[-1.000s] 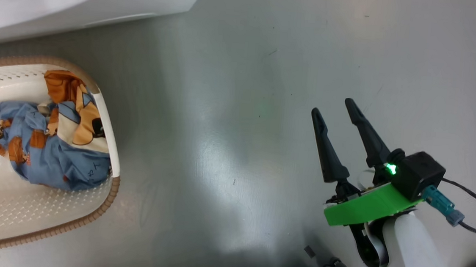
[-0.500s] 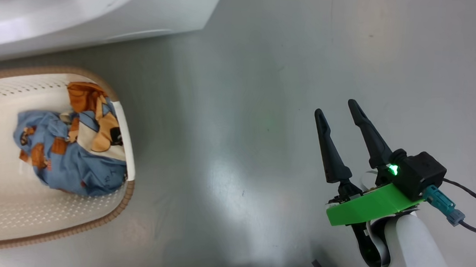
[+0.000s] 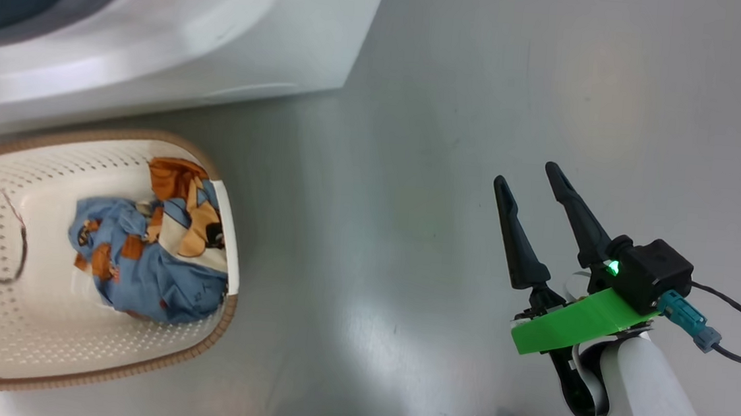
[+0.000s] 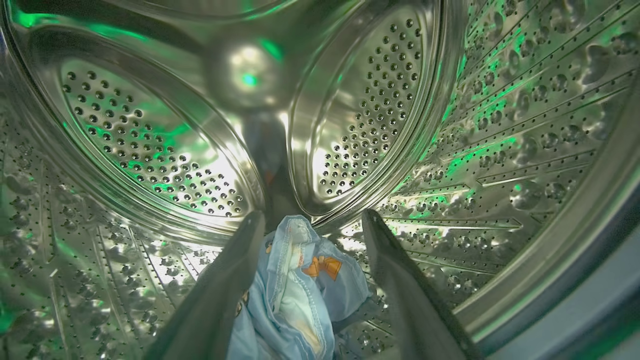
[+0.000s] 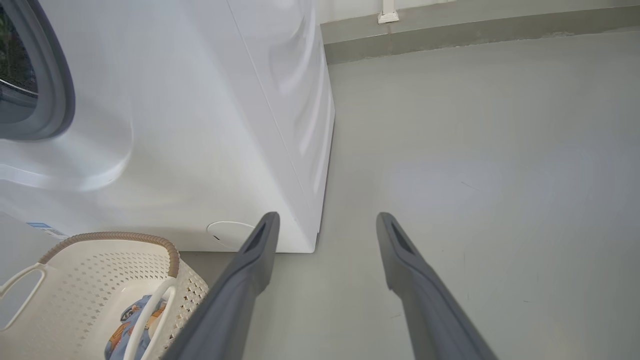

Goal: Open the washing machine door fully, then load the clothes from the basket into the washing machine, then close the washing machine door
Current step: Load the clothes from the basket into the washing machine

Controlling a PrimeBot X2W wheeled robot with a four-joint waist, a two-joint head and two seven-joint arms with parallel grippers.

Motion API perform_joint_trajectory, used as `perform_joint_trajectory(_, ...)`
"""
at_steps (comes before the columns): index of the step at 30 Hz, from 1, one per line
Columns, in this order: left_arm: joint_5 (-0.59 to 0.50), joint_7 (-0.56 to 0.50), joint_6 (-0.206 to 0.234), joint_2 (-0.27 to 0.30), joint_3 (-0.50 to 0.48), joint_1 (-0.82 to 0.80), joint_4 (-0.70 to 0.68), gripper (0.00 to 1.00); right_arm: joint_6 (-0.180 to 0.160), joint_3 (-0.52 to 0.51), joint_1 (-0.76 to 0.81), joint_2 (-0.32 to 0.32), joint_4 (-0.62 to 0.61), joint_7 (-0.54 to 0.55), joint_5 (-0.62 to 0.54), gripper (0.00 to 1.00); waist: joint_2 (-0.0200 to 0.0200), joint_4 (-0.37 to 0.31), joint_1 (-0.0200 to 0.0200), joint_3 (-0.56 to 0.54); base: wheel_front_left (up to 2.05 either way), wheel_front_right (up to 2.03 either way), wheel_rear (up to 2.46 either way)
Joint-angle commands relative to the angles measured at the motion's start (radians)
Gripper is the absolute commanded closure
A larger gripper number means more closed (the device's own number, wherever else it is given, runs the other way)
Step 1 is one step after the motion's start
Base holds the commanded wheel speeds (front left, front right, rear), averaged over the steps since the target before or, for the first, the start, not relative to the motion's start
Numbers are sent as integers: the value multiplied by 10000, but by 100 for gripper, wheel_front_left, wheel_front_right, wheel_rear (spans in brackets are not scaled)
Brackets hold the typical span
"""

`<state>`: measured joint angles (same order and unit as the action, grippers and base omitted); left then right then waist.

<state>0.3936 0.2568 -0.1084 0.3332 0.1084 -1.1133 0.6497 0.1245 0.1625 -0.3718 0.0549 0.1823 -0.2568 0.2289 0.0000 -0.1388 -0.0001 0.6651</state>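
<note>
Left gripper [image 4: 312, 216] reaches into the steel drum [image 4: 150, 150], jaws spread wide and clamping nothing. A light blue, orange-printed garment [image 4: 300, 290] lies crumpled between them, perhaps brushing one finger. Beyond the tips is the perforated, dimpled back wall. Right gripper [image 3: 526, 175] hovers over the glossy grey floor [image 3: 413, 172], jaws released and empty. To their left the perforated cream basket [image 3: 36, 334] holds the clothes [image 3: 154, 264]. Further on stands the white washing machine [image 5: 175, 125], its blue sticker [image 5: 42, 227] unreadable.

Washing machine [image 3: 192, 42] far left, basket [image 3: 18, 312] nearer; clothes [image 3: 154, 270] at its right end; one garment [image 4: 300, 290] in the drum [image 4: 150, 150]. Right gripper [image 3: 526, 175] well right.
</note>
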Motion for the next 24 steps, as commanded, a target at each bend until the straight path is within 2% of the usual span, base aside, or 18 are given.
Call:
perform_joint_trajectory(1,-143,48,92,466,-242,248,-336,0,62,231,257,-47,-152,-49,-97,0,0,108,1,-263,0,0,0)
perform_joint_trajectory(15,-618,49,435,-102,-1062,3197,-2547,0,62,205,441,-47,90,-49,-192,0,0,386,1,-1289,0,0,0)
perform_joint_trajectory(24,-931,49,575,-833,-1717,5517,-4020,0,62,-187,769,-47,218,-49,-293,0,0,610,1,-2203,0,0,0)
